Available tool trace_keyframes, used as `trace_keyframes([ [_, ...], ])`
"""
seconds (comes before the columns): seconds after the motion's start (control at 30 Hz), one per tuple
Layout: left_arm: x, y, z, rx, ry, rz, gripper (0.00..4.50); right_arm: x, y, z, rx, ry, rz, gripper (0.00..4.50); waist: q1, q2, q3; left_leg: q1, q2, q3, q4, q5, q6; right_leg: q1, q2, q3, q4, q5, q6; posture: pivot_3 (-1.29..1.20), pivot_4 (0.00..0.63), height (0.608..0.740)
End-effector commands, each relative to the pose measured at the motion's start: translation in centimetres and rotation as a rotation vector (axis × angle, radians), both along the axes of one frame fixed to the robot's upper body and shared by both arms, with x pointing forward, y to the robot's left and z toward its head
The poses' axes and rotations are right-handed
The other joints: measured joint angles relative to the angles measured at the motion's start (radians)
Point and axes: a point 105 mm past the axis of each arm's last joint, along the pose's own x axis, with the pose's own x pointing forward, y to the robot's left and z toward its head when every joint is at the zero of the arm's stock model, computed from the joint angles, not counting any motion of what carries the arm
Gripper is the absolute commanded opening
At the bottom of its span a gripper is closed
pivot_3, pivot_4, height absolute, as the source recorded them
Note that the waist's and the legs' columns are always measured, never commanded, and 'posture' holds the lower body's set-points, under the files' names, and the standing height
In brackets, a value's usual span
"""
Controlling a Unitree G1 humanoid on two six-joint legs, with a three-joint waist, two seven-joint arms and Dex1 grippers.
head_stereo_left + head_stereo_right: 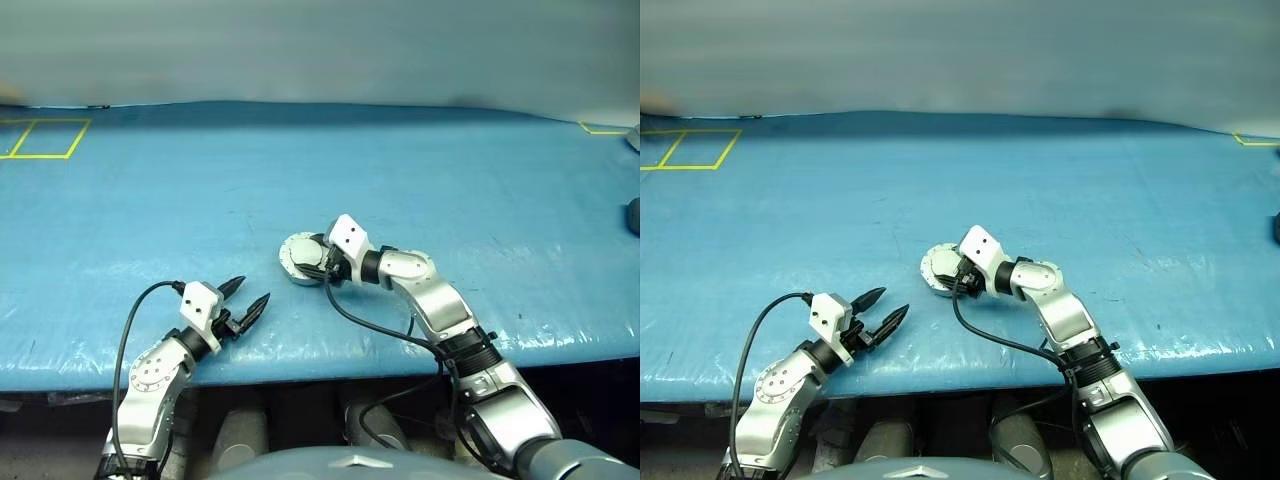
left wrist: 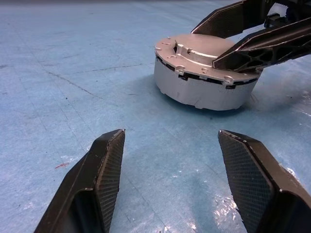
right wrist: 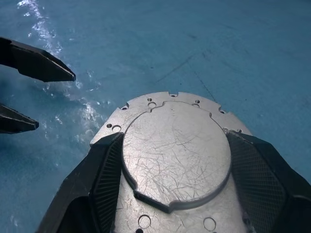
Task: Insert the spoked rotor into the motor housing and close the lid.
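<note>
A blue sheet covers the worktop, wrinkled and shiny along the near edge. Roughly midway along that edge, a little way in, sits the round silver motor housing with its lid on top. The right gripper reaches in from the near right corner and its black fingers straddle the housing. The left gripper hangs low by the near edge, further left, fingers spread and empty, apart from the housing. Yellow tape lines mark the far left corner

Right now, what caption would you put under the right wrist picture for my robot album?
The right gripper straddles the closed lid of the motor housing on the blue table.
</note>
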Motion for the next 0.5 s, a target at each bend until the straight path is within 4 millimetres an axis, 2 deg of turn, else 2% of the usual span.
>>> trace_keyframes([
  [0.03, 0.0, -0.1, 0.6, 0.002, -0.031, -0.013, 3.31, -0.1, -0.1, -0.6, -0.053, -0.028, 0.017, 3.02, 0.0, 0.0, 0.0, 0.0, 0.0, 0.0, 0.0, 0.0, 0.0, 0.0, 0.0, 0.0, 0.0, 0.0, 0.0, 0.0, 0.15, 0.74],
  [0.1, 0.0, -0.1, 0.6, 0.001, -0.03, -0.012, 3.31, -0.1, -0.2, -1.0, -0.043, -0.006, 0.008, 3.02, 0.0, 0.0, 0.0, 0.001, 0.0, 0.0, 0.0, 0.0, 0.0, 0.001, 0.0, 0.0, 0.0, 0.0, 0.0, 0.0, 0.15, 0.74],
  [0.2, 0.0, -0.1, 0.6, 0.002, -0.029, -0.013, 3.31, 0.1, -0.5, -0.3, 0.039, 0.058, -0.014, 3.02, 0.0, 0.0, 0.0, 0.002, 0.0, 0.0, 0.0, 0.0, 0.0, 0.001, 0.0, 0.0, 0.0, 0.0, 0.0, 0.0, 0.15, 0.74],
  [0.4, 0.1, -0.1, 0.6, 0.001, -0.03, -0.018, 3.31, 0.8, -1.8, -1.3, -0.022, 0.087, -0.048, 3.02, 0.002, 0.0, 0.0, 0.001, 0.0, 0.0, 0.0, 0.0, 0.0, 0.001, 0.0, 0.0, 0.0, 0.0, 0.0, 0.0, 0.15, 0.74],
  [0.5, 0.2, -0.2, 0.6, -0.001, -0.033, -0.019, 3.31, 0.5, -1.9, -1.7, -0.022, 0.11, -0.035, 3.02, 0.003, 0.0, -0.001, 0.002, 0.0, 0.0, 0.0, 0.0, 0.0, 0.002, 0.0, 0.0, 0.0, 0.0, 0.0, 0.0, 0.15, 0.74],
])
